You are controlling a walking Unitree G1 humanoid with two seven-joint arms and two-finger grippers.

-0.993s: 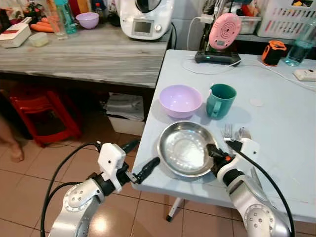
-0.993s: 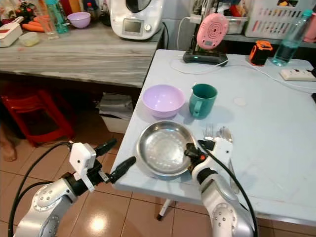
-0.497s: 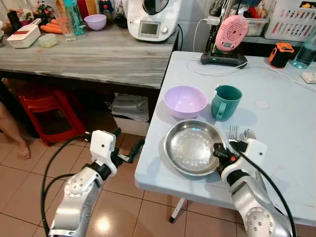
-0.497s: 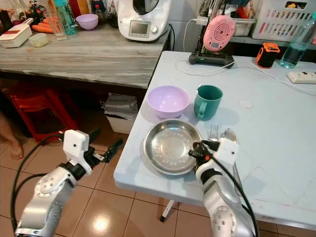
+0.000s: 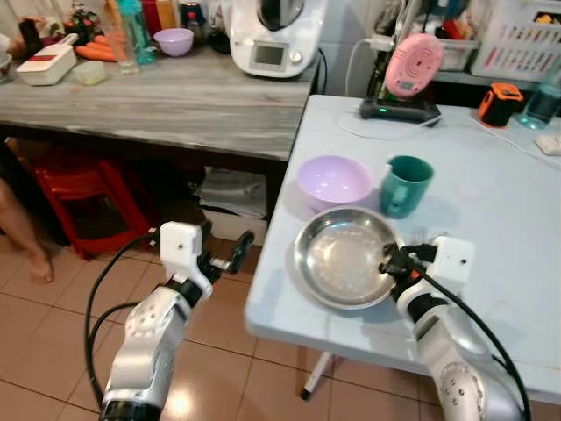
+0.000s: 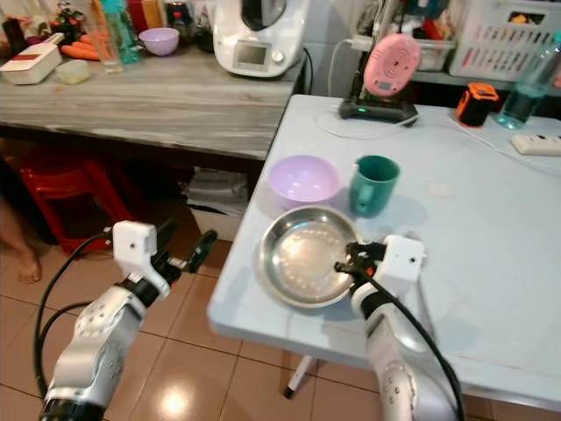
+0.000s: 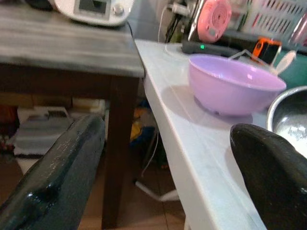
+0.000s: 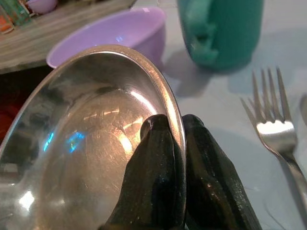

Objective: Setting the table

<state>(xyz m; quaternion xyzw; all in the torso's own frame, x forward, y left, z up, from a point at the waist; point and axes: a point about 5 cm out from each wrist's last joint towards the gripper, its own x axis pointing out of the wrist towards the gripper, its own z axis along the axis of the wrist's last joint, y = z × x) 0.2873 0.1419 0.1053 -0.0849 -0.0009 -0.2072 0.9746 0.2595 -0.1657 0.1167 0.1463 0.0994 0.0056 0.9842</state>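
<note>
A round steel plate point(image 5: 342, 257) is held just above the front left corner of the pale blue table point(image 5: 491, 175). My right gripper point(image 5: 392, 262) is shut on the plate's right rim; in the right wrist view both fingers point(image 8: 158, 177) pinch that rim. Behind the plate stand a lilac bowl point(image 5: 334, 181) and a teal mug point(image 5: 405, 184). A fork point(image 8: 271, 124) rests on the table to the plate's right. My left gripper point(image 5: 230, 250) is open and holds nothing, over the floor left of the table's edge.
A grey wooden counter point(image 5: 158, 96) runs along the left, with a red stool point(image 5: 79, 189) and boxes under it. A person's bare leg point(image 5: 22, 237) is at the far left. A pink device point(image 5: 412, 66), cables and an orange item point(image 5: 500, 88) sit at the table's back.
My left gripper has drawn back leftward from the table's front edge, away from the plate. The right gripper stays shut on the plate's rim. The camera has shifted a little.
</note>
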